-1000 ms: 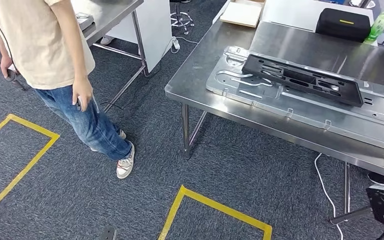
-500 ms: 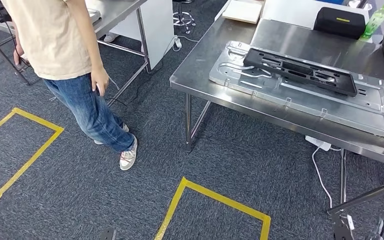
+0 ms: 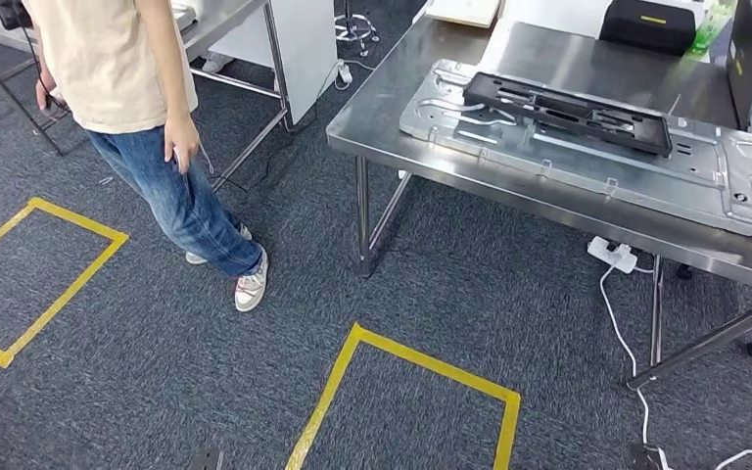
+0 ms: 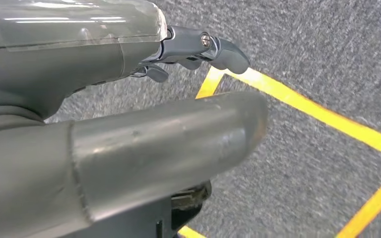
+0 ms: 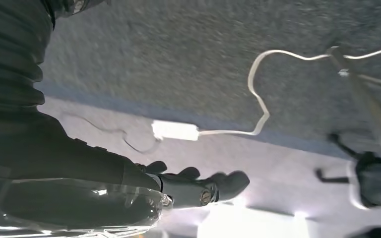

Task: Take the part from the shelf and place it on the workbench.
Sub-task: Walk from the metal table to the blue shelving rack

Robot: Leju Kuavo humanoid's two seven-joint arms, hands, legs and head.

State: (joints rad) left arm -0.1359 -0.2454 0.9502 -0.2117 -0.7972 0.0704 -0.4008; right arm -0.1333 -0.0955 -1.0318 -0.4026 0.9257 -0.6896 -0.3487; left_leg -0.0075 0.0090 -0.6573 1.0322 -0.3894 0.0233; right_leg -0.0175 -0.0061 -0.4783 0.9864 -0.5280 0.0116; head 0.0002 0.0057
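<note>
On the steel workbench [image 3: 421,108] at the upper right of the head view lies a large grey metal panel [image 3: 587,162], and on top of it rests the part [image 3: 566,113], a long black plastic frame with cut-out slots. Its long axis runs along the panel, from the upper left near the bench's far corner down toward the right, slightly slanted, and it lies flat. Behind it on the bench stand a black case [image 3: 649,24], a green bottle [image 3: 707,29] and a flat cardboard piece [image 3: 463,10].

Beside the bench, on the grey carpet, a person [image 3: 127,88] in a beige shirt, jeans and light sneakers stands at the upper left. Yellow tape squares [image 3: 406,362] mark the floor. A white power strip [image 3: 612,253] with its cable lies under the bench.

The left hand [image 4: 129,99] hangs over the carpet and a yellow tape line in the left wrist view, holding nothing, its thumb straight and its fingers [image 4: 218,47] stretched out apart from it. The right hand [image 5: 144,191] hangs over the floor in the right wrist view, holding nothing, its fingers [image 5: 223,184] extended; the picture is blurred.
</note>
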